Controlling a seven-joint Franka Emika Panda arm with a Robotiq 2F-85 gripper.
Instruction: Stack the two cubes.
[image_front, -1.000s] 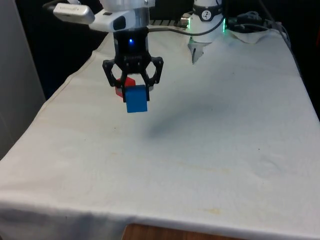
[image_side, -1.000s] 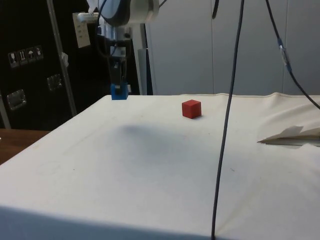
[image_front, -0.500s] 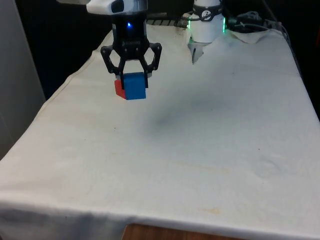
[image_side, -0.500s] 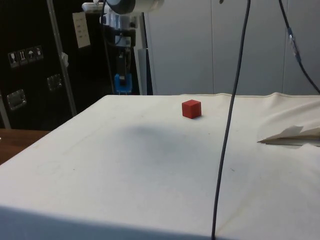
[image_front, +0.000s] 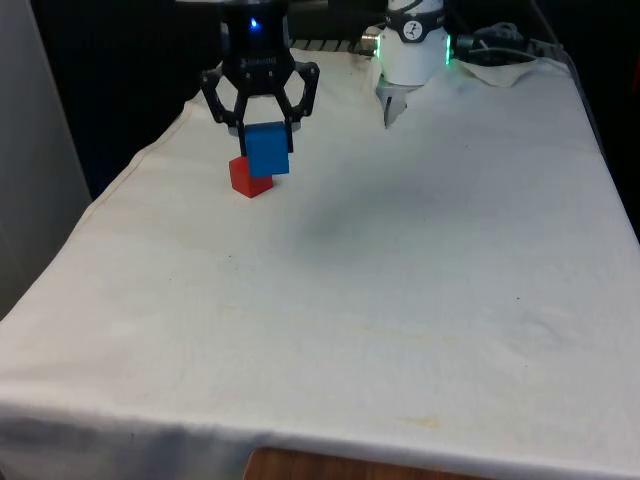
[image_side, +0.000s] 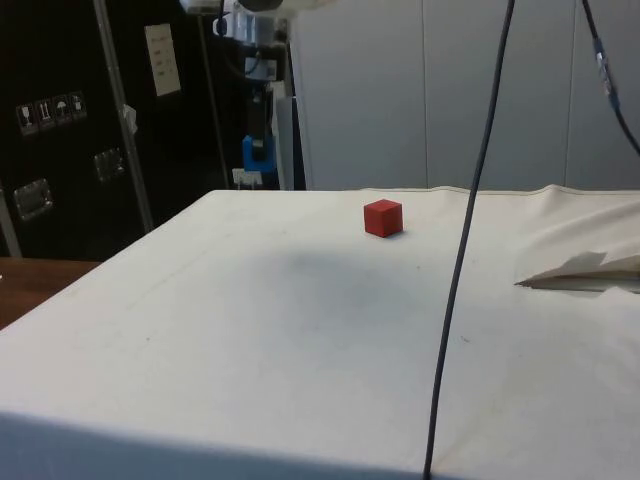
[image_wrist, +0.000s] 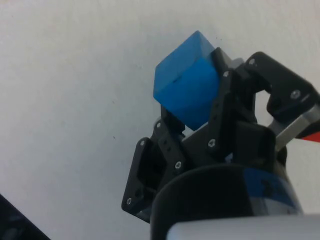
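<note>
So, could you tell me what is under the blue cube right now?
Only white cloth: the blue cube hangs in the gripper, off to one side of the red cube. In the front view it covers part of the red cube.

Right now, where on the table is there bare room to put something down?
Most of the cloth lies bare: the whole stretch from the near edge up to the red cube. The far end is crowded by cables and the robot's base.
</note>
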